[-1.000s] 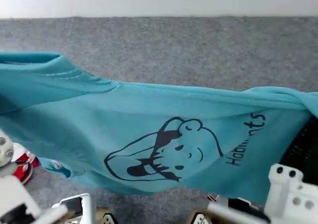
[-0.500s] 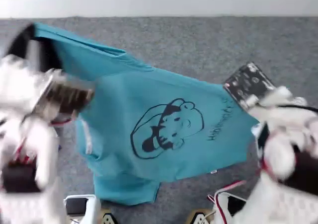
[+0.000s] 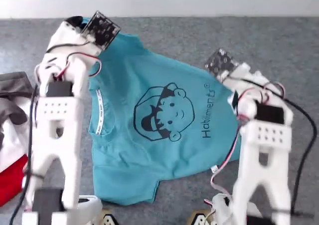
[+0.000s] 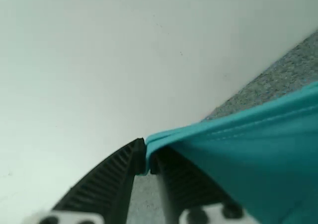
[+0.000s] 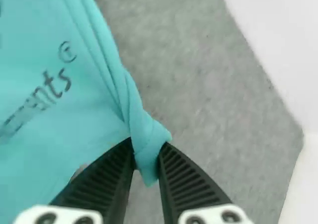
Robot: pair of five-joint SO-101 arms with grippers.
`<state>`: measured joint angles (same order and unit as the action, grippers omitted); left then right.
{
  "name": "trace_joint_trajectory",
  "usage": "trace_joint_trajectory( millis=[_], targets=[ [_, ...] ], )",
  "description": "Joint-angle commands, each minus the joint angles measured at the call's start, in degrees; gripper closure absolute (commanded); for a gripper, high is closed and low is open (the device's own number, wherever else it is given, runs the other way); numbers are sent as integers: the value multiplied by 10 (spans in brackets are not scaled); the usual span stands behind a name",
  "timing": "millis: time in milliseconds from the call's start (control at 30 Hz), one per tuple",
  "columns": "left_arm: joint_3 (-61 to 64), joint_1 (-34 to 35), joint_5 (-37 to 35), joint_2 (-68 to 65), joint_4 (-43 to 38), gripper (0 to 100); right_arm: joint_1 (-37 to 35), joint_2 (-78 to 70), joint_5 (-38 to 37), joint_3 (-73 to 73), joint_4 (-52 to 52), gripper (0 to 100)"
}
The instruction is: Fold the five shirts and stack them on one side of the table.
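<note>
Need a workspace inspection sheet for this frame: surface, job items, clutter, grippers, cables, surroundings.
Surface: table covered in grey, carpet-like material.
Job's things: teal shirt spread print-up between the arms, not folded; pile of garments in grey, white and red at the left edge, no neat stack.
Clutter: nothing seen.
Grippers: left gripper shut on a shirt edge near the wall; right gripper shut on a bunched shirt corner beside the lettering.
Cables: wires run along both arms; black cable loops off the right arm, clear of the shirt.
Surroundings: plain white wall behind the table.
</note>
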<state>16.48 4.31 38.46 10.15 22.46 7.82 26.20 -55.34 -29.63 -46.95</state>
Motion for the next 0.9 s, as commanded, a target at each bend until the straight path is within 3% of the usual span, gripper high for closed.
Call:
trace_joint_trajectory(
  millis=[0,433,633,867],
  targets=[
    [-115,-1,2,-77,-21,987,-1,-100,12,79,83,988],
    [-513,-1,4,-388,8,987,-12,-497,57,534,86,989],
    [-623,-8,4,-439,153,987,-28,-604,57,684,-48,989],
    [-718,-10,4,-440,438,987,-30,-657,57,782,-289,989]
  ],
)
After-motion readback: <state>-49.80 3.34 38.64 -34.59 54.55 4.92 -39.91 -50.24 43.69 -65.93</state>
